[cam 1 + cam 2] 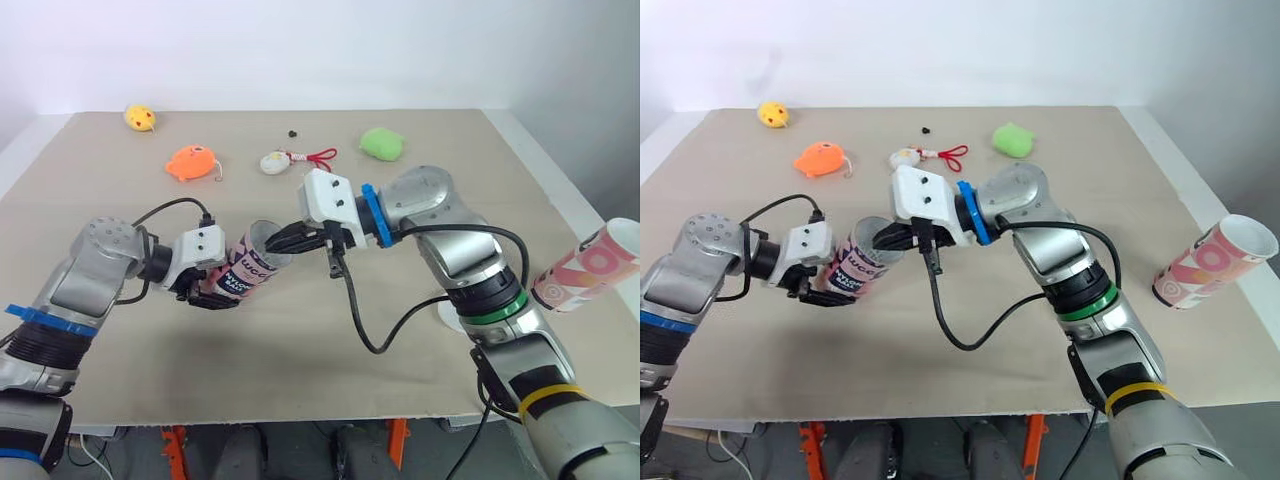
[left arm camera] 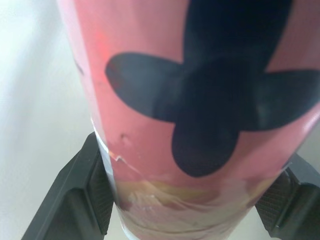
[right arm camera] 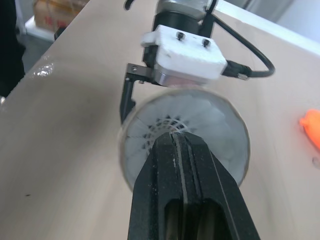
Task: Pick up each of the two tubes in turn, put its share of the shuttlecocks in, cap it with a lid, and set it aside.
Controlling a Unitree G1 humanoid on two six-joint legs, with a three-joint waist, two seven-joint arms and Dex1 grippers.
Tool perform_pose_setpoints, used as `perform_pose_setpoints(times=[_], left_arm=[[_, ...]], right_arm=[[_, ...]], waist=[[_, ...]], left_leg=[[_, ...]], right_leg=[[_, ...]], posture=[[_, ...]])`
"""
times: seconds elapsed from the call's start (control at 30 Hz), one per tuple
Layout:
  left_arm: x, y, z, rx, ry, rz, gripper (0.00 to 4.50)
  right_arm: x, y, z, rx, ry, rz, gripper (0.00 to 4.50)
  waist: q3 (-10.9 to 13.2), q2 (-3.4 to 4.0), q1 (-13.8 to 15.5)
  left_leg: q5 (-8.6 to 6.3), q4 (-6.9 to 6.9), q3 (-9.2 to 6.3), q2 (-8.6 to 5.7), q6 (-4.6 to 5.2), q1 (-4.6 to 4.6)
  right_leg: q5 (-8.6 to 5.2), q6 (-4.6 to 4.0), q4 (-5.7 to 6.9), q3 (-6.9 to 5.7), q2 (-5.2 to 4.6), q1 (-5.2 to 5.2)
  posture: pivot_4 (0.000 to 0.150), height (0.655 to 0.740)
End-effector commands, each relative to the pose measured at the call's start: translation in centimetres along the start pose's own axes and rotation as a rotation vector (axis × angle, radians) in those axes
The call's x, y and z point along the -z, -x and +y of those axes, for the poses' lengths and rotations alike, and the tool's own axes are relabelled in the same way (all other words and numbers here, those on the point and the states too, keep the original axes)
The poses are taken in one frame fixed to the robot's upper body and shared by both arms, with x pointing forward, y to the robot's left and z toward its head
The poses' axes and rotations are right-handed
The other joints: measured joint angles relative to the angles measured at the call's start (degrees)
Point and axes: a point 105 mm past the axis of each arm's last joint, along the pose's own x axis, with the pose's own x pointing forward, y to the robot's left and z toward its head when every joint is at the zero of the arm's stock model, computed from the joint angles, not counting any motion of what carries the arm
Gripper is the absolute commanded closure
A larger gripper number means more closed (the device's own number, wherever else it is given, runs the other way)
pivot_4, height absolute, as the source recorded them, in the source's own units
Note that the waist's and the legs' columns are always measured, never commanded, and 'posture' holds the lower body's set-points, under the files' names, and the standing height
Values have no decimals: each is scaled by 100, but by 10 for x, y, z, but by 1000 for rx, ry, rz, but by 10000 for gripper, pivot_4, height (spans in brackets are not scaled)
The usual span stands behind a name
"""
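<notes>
Left gripper (image 1: pixel 212 297) clamped on tube (image 1: pixel 252 264) — right gripper (image 3: pixel 175 145) fingers pressed together, arm bent across leftward.

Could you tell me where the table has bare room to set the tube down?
Bare: the near strip of table in front of the held tube; the right side between the green toy and the other tube. Crowded: the far middle, around the white toy with the red cord.

Head stereo pair looks forward and down over the table (image 1: pixel 300 380), both eyes sharing the whole tabletop. Left wrist camera sits hard against the side of the tube (image 2: pixel 200 100). Right wrist camera faces that tube's open mouth, close.
</notes>
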Motion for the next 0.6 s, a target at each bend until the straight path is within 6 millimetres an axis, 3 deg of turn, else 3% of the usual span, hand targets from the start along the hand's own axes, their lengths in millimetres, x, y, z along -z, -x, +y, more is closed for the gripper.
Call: perform_pose_setpoints(times=[0.03,0.13,0.17,0.23,0.27,0.43,0.6], left_arm=[[-39,5,10,-81,-76,-178,12675],[-59,-2,13,-135,-81,-313,12675],[-66,-6,12,-146,-73,-365,12675],[-79,-16,8,-161,-39,-478,12675],[-83,-22,5,-168,-11,-532,12675],[-90,-50,-6,-211,83,-669,12675],[-79,-84,-14,-293,196,-728,12675]], right_arm=[[-10,47,-6,112,-39,-54,44100],[13,82,0,166,-127,24,44100],[25,94,6,176,-163,73,38514],[44,115,16,196,-230,163,32146],[51,126,21,207,-261,198,26283],[82,163,35,258,-336,387,1592],[131,200,55,306,-417,617,172]], waist=[[2,-2,30],[4,-5,90],[5,-9,97],[6,-11,106],[7,-10,102],[7,-8,17],[8,-10,20]], left_leg=[[0,0,-5,-2,0,-4],[-1,5,-19,-6,0,-25],[-3,5,-22,-12,3,-28],[-6,6,-29,-15,9,-33],[-7,7,-30,-20,10,-34],[-13,7,-19,-24,21,-26],[-13,8,-14,-26,21,10]], right_leg=[[0,-1,0,-4,-2,0],[-2,0,-12,-20,-9,-3],[-3,2,-15,-22,-14,-4],[-4,4,-23,-29,-15,-1],[-6,6,-21,-28,-19,-1],[-5,6,-14,-7,-18,-4],[-5,10,-16,-5,-19,32]], posture=[[1500,7400],[1500,7400],[1500,7400],[1500,7400],[1500,7400],[1500,7400],[1500,7400]])
